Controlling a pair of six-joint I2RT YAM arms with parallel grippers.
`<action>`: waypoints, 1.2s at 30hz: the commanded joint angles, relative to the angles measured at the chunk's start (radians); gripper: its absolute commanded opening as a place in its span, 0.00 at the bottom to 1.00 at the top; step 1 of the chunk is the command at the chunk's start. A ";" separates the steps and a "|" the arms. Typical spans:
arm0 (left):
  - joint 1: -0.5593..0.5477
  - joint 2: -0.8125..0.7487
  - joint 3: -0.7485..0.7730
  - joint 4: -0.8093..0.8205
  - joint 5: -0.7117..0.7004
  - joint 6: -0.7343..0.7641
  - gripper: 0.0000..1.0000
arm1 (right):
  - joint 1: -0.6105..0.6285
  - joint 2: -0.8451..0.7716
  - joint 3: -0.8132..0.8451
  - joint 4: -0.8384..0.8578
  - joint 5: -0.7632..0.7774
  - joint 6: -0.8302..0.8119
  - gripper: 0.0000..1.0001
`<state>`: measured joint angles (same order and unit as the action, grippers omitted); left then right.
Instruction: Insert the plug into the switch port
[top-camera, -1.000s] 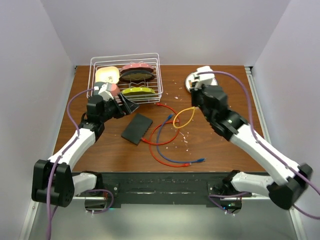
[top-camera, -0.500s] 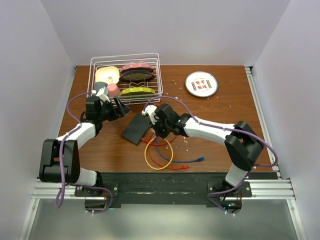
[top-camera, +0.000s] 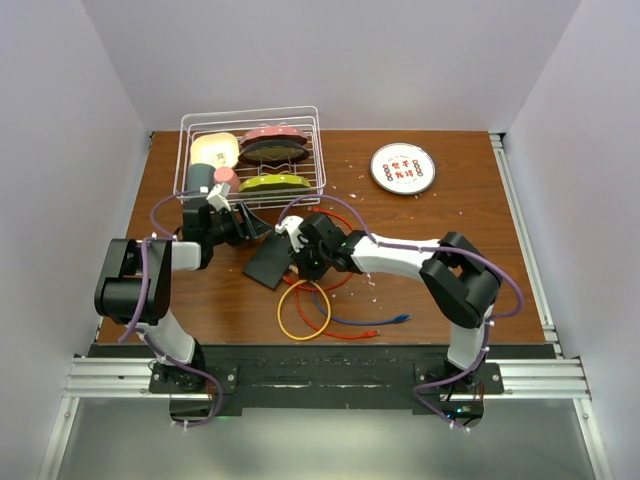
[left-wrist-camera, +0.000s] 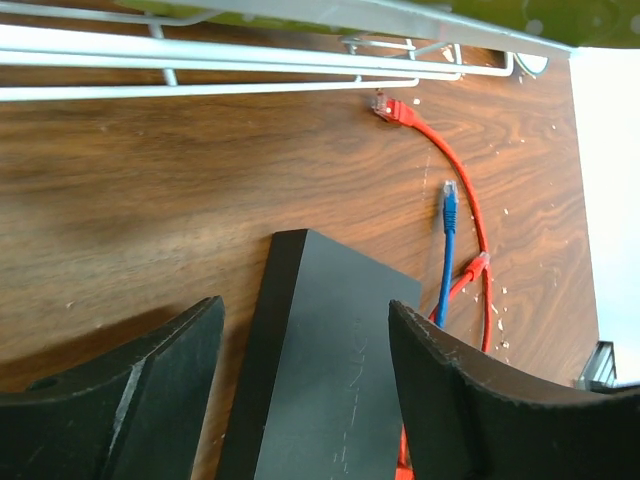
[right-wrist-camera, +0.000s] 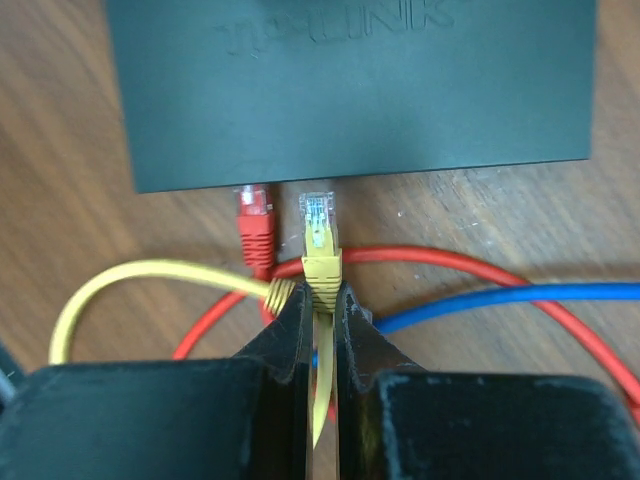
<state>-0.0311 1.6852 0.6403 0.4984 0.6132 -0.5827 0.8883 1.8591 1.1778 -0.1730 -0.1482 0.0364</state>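
Note:
The switch (top-camera: 268, 266) is a flat black box lying left of the table's centre. My left gripper (top-camera: 258, 226) is open at the switch's far end; in the left wrist view its fingers (left-wrist-camera: 140, 390) stand on either side of the switch (left-wrist-camera: 335, 370). My right gripper (top-camera: 300, 254) is shut on a yellow plug (right-wrist-camera: 321, 248), with the plug's tip just short of the switch's socket edge (right-wrist-camera: 350, 90). A red plug (right-wrist-camera: 254, 220) sits in the socket beside it. The yellow cable (top-camera: 305, 310) loops toward the table's front edge.
A white wire basket (top-camera: 252, 150) with dishes stands at the back left, close behind my left gripper. A round white disc with red marks (top-camera: 403, 168) lies at the back right. Red (top-camera: 340, 222) and blue (top-camera: 385, 323) cables curl right of the switch; loose red (left-wrist-camera: 395, 108) and blue (left-wrist-camera: 449, 195) plugs lie beyond it.
My right gripper has swung from near the white disc to the switch's near edge, bringing the yellow cable along. My left gripper has moved in around the switch's far end.

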 joint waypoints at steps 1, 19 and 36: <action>0.005 0.007 -0.016 0.088 0.039 0.009 0.70 | 0.008 0.020 0.031 0.046 0.025 0.025 0.00; 0.005 -0.007 -0.036 0.080 0.056 0.006 0.62 | 0.032 0.144 0.089 -0.128 0.101 -0.018 0.00; 0.007 -0.035 -0.022 -0.020 -0.042 0.037 0.66 | 0.032 0.172 0.201 -0.068 0.147 -0.079 0.00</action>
<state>-0.0265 1.6829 0.6079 0.5106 0.6022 -0.5785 0.9165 2.0281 1.3876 -0.2844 -0.0391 -0.0063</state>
